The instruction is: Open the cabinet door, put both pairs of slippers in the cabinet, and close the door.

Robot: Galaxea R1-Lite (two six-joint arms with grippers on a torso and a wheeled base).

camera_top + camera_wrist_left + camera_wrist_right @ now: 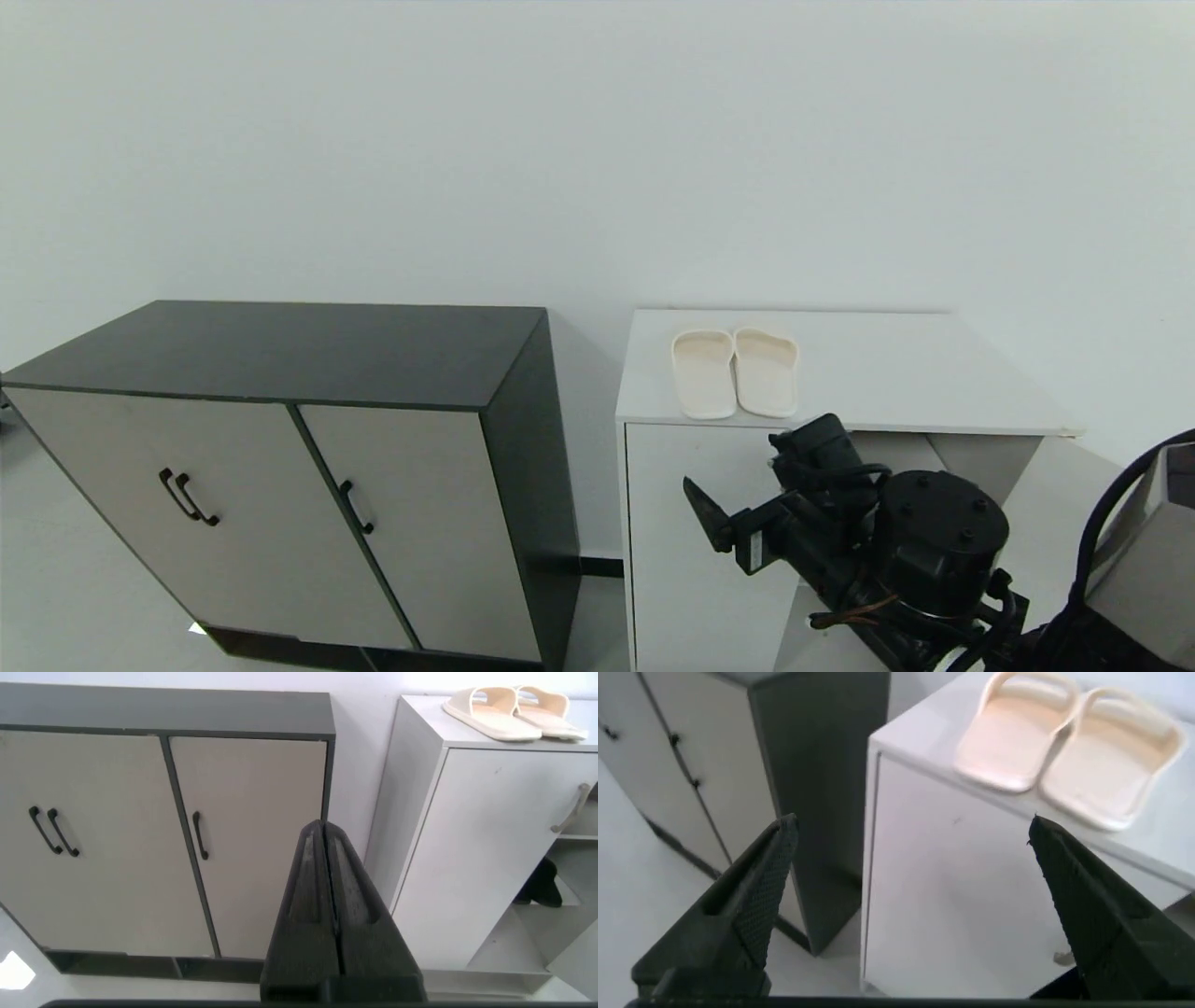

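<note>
Atop the white cabinet [915, 373], against a plain white wall [597, 140], lies a cream slipper pair [735, 371]; left of it, a dark cabinet [280, 350], doors [233, 541] closed. Right gripper [910, 835] spread, left gripper [324, 849] pressed together.

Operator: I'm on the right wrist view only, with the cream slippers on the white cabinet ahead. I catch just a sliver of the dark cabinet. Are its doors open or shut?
Observer: Shut. In the head view the dark cabinet has its doors flush with its front.
Operator: Where is the left gripper?
Observer: The left gripper is shut on nothing, facing the dark cabinet's front and apart from it.
</note>
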